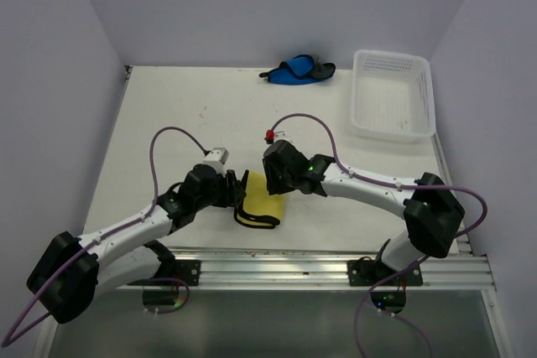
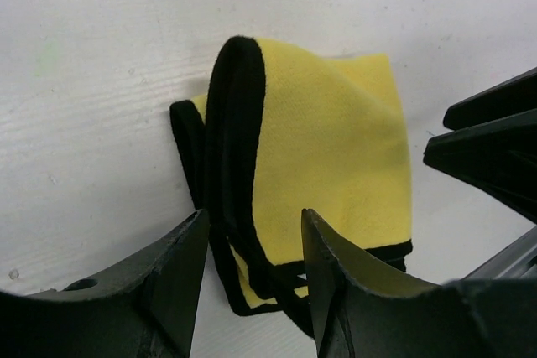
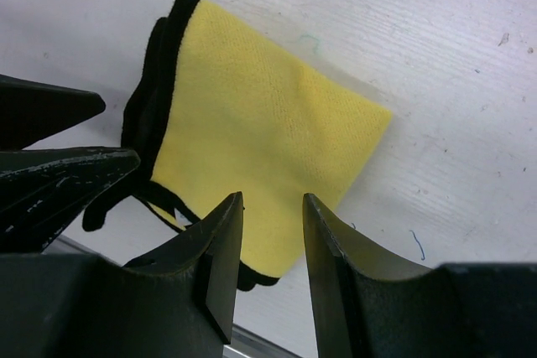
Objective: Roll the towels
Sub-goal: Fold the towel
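The yellow towel [image 1: 262, 207] lies folded on the table near the front edge, its dark edging and loop on the left side. It also shows in the left wrist view [image 2: 336, 148] and the right wrist view [image 3: 260, 132]. My left gripper [image 1: 237, 194] is open at the towel's left edge, its jaws either side of the black hem [image 2: 254, 217]. My right gripper [image 1: 273, 186] is open over the towel's right part [image 3: 273, 200] and holds nothing. The blue towel [image 1: 295, 70] lies bunched at the far edge of the table.
A white perforated basket [image 1: 393, 127] stands at the back right. An aluminium rail [image 1: 319, 267] runs along the table's front edge just below the yellow towel. The two grippers are close together, each showing in the other's wrist view.
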